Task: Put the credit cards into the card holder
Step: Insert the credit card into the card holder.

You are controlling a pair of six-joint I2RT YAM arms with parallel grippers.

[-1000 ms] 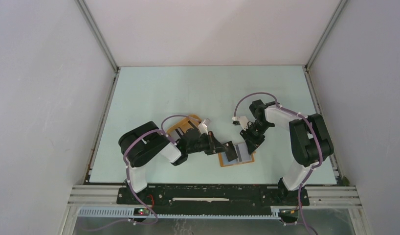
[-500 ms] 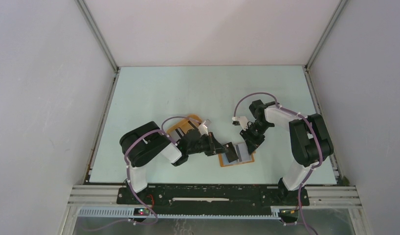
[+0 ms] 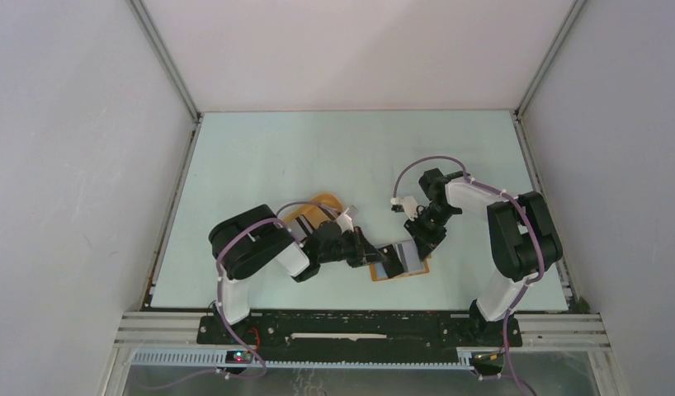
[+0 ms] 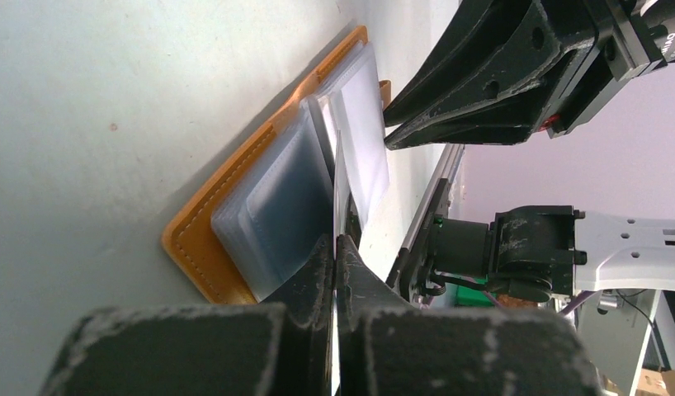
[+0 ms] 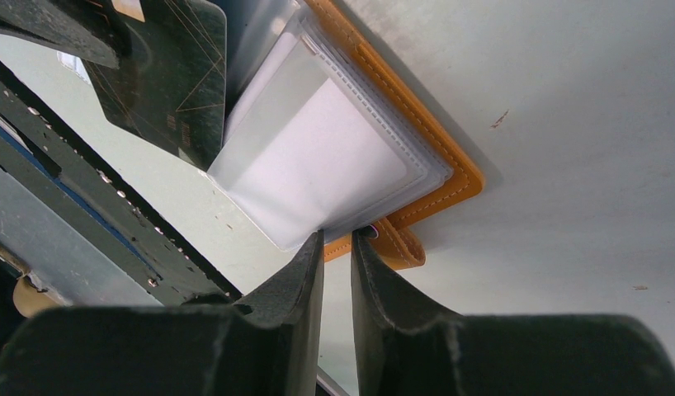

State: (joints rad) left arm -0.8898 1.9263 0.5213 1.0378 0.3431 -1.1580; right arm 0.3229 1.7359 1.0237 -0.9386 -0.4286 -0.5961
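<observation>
The card holder (image 3: 418,273), an orange-tan wallet with clear plastic sleeves, lies open on the table near the front. It also shows in the left wrist view (image 4: 194,243) and the right wrist view (image 5: 437,140). My left gripper (image 3: 380,257) (image 4: 335,243) is shut on a credit card (image 4: 336,177), seen edge-on there and dark-faced in the right wrist view (image 5: 165,74). The card stands on edge over the sleeves at the wallet's left half. My right gripper (image 3: 419,244) (image 5: 338,238) pinches the sleeves' edge (image 5: 318,157), jaws a narrow gap apart.
An oval orange tray (image 3: 311,211) sits behind my left arm, mostly hidden by it. The right arm's fingers (image 4: 483,74) are close above the card in the left wrist view. The black rail (image 3: 359,328) runs along the table's front edge.
My left gripper has barely moved with the card, keeping it over the wallet's sleeves. The right gripper has stayed on the wallet.
</observation>
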